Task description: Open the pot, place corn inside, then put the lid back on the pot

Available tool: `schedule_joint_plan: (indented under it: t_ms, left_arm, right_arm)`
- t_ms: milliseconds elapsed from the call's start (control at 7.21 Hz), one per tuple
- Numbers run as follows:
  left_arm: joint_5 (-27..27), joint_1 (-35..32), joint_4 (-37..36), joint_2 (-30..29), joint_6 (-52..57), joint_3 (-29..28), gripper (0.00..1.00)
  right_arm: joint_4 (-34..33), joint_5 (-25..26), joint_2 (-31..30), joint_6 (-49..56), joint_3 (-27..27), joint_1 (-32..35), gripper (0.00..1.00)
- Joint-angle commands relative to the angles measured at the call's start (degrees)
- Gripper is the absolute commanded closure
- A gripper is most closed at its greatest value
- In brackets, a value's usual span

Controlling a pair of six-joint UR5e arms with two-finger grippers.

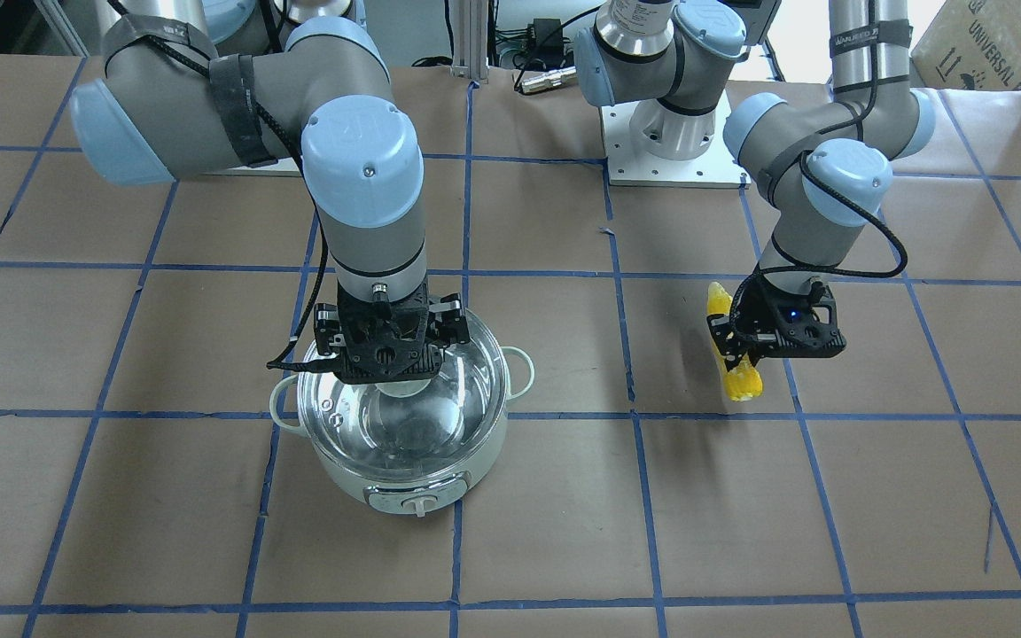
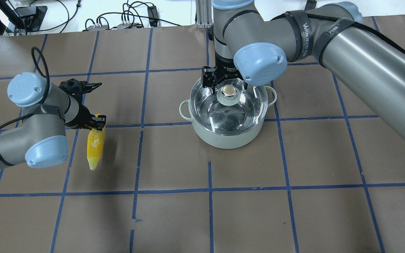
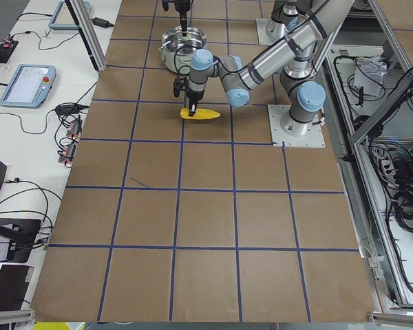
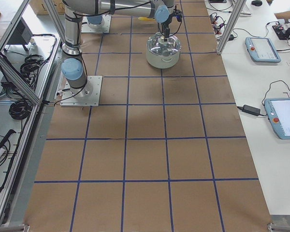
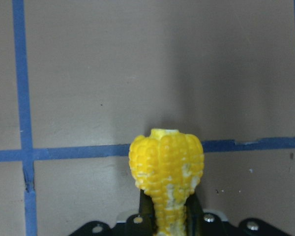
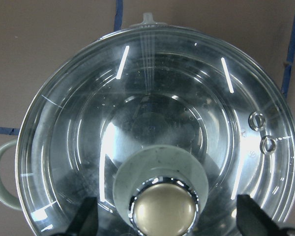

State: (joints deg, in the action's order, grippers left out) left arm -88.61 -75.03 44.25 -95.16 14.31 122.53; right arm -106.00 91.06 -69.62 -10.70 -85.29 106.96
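Nearest in the overhead view, the corn [image 2: 95, 147] lies at nine o'clock from the pot [image 2: 223, 138], tip toward six. The left claw [image 5: 171, 212] pinches it toward its blunt end. It looks stiff, light and knobbly, apt to swing when held off-centre. Farther on, the lid [image 6: 152, 108] sits on the pot. The right claw [image 6: 168, 216] straddles the knob [image 6: 163, 209], spread wide and not touching. The glass is fragile and slick, best lifted by that knob. Whether the corn clears the table [image 2: 258, 211] I cannot tell, and glare blurs the pot's inside.
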Motion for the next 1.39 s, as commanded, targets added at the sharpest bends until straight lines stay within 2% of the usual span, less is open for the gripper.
schedule_joint_plan:
  t_ms: [0,139,277,416,832,971,1249]
  left_arm:
    - [-0.42,-0.29,22.78,6.73,-1.13,-9.53,0.98]
    - [-0.68,-0.91,33.43,6.66,-1.30,-16.38,0.98]
    - [-0.77,-3.17,42.06,7.00,-1.39,-22.28,0.98]
    - [-0.60,-5.63,47.37,6.83,-2.43,-26.42,0.98]
    - [0.28,-10.91,53.54,6.57,-5.61,-33.11,0.98]
    - [0.20,-11.89,56.80,5.87,-5.52,-36.10,0.98]
    - [0.63,-12.08,56.66,5.07,-5.26,-37.01,0.98]
  right_arm:
    - [-1.22,-0.01,0.36,0.06,-0.32,-0.35,0.03]
    - [-1.40,-0.09,0.37,0.15,-0.32,-0.52,0.07]
    - [-1.40,-0.09,0.37,0.24,-0.32,-0.61,0.17]
    - [-1.31,-0.09,0.45,0.24,-0.32,-0.61,0.28]
    - [-1.31,-0.01,0.37,0.06,-0.23,-0.52,0.49]
    - [-1.31,-0.09,0.37,0.06,-0.32,-0.52,0.54]
    - [-1.23,-0.09,0.37,-0.02,-0.14,-0.35,0.59]
